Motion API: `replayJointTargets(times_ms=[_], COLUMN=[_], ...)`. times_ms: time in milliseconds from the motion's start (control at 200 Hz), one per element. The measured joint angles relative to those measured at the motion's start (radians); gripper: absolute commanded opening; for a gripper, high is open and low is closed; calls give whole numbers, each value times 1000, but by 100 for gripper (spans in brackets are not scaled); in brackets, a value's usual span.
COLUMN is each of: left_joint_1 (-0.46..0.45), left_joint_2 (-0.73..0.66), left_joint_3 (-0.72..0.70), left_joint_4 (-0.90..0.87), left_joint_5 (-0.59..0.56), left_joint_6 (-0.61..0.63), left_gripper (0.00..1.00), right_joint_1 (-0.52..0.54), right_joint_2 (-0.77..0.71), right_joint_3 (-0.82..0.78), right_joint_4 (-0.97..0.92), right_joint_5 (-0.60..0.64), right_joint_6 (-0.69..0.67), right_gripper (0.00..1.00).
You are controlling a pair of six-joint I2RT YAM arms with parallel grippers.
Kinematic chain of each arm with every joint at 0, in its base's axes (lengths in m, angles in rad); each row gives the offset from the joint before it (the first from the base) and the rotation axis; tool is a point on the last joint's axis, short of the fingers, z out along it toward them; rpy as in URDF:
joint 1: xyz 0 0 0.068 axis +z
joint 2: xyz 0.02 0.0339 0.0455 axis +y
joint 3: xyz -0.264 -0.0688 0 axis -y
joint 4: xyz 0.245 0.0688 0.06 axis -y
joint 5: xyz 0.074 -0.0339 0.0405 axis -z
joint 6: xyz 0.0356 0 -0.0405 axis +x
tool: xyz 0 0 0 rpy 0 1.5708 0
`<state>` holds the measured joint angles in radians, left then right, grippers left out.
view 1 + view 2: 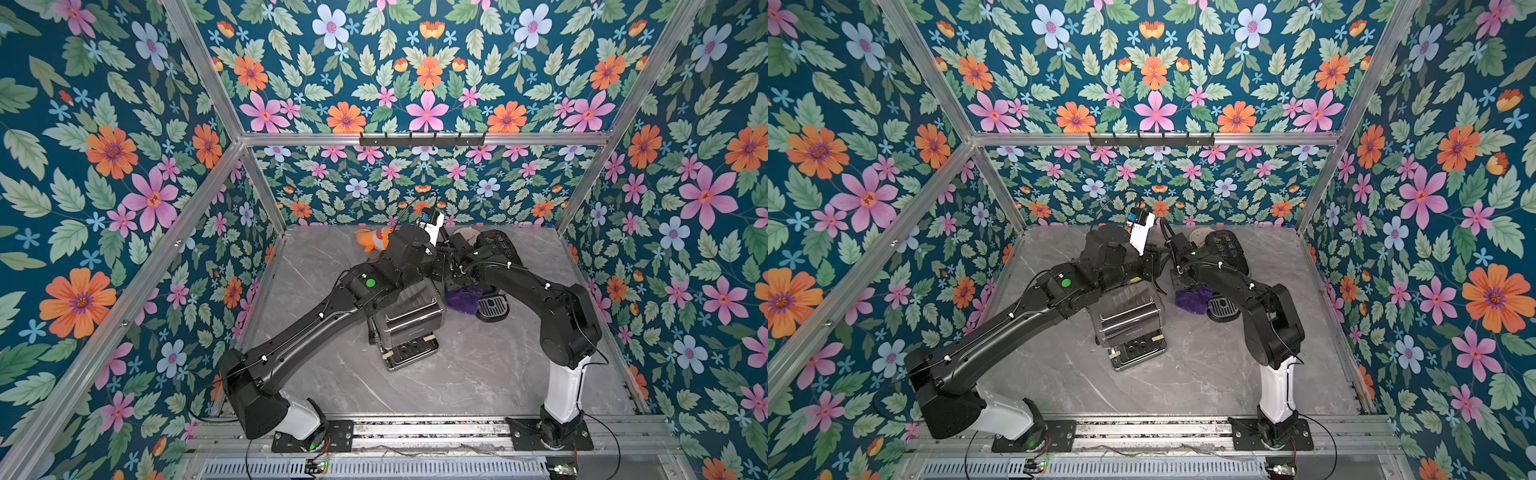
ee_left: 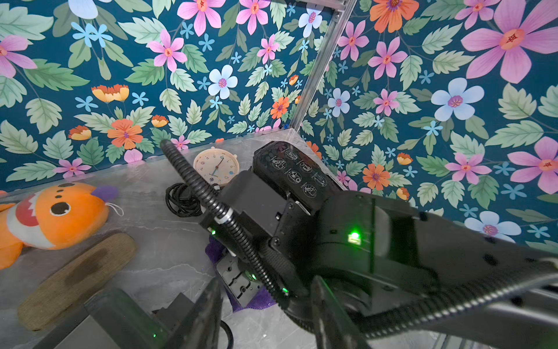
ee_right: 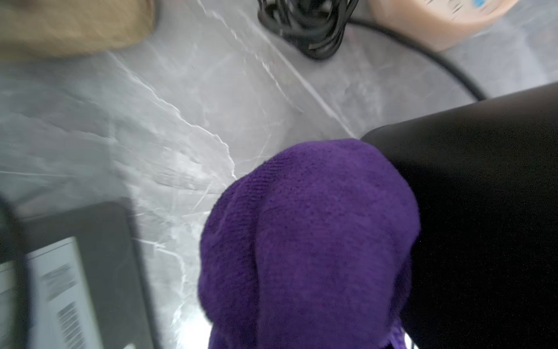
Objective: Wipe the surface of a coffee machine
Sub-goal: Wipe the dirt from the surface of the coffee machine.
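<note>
Top views show a grey marble table (image 1: pixel 478 374) boxed in by flowered walls (image 1: pixel 104 166), with two black arms bent over its middle. The left arm (image 1: pixel 299 332) stretches across a silver appliance (image 1: pixel 409 324) lying at the table's centre, while the right arm (image 1: pixel 561 316) folds in toward the black coffee machine (image 1: pixel 498 247), which stands at the back right with its round drip tray (image 1: pixel 492 307) toward the front. An orange plush fish (image 2: pixel 54 211) lies by the back wall, with a brown oval board (image 2: pixel 75 278) just beside it. A peach clock (image 2: pixel 216 167) leans near the machine, and a coil of black cable (image 2: pixel 181 199) sits in front of the clock. The right gripper (image 2: pixel 246 294) is clenched on a purple cloth (image 3: pixel 308 241), which is bunched over its fingers and hides them; the cloth sits low at the machine's dark flank, between the tray and the silver appliance. The left gripper (image 2: pixel 265 281) is released, its fingers (image 2: pixel 211 302) apart and nothing between them
</note>
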<state>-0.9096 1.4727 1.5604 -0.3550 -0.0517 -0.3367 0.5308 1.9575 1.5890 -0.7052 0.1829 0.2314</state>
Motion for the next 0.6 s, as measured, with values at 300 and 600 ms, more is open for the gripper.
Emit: replayJointTargets(times_ms=[300, 600], left_joint_1=[0, 0], left_joint_2=[-19, -47], left_joint_3=[-15, -42], left_joint_4=[3, 3], left_joint_5=[-1, -10], left_joint_6=[0, 0], left_gripper=[49, 49], right_joint_1=[3, 2], right_joint_2=[35, -10], right_joint_3=[140, 301], right_joint_4=[-48, -109], right_joint_5=[-10, 40], right_joint_6=[-7, -34], right_gripper=[0, 0])
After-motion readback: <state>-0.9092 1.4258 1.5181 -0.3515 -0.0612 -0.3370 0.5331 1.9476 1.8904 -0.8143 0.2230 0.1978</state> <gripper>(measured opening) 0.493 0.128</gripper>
